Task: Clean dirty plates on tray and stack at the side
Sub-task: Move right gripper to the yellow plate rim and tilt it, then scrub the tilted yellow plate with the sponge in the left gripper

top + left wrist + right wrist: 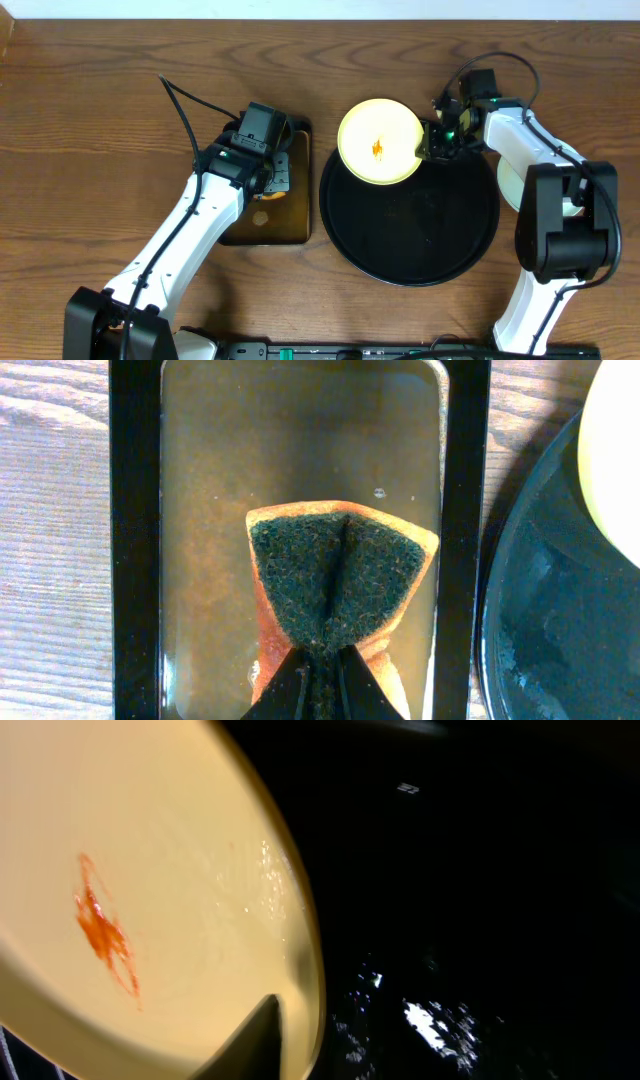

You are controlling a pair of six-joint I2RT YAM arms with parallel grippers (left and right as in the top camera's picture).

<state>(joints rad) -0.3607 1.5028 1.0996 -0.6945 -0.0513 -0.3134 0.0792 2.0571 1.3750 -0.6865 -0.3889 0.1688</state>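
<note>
A pale yellow plate point(378, 140) with an orange-red smear at its centre rests tilted over the far left rim of the round black tray point(410, 240). My right gripper point(432, 140) is closing on the plate's right rim; in the right wrist view one finger lies on the plate point(150, 900) near its edge. My left gripper point(268, 175) is shut on a sponge point(335, 585), orange with a dark green scouring face, folded between the fingers point(325, 675) over the brownish liquid. A pale plate point(508, 185) shows partly behind my right arm.
A small rectangular black tray point(266, 230) with brownish liquid sits left of the round tray; its rim shows in the left wrist view point(132, 540). The table is brown wood point(80, 150).
</note>
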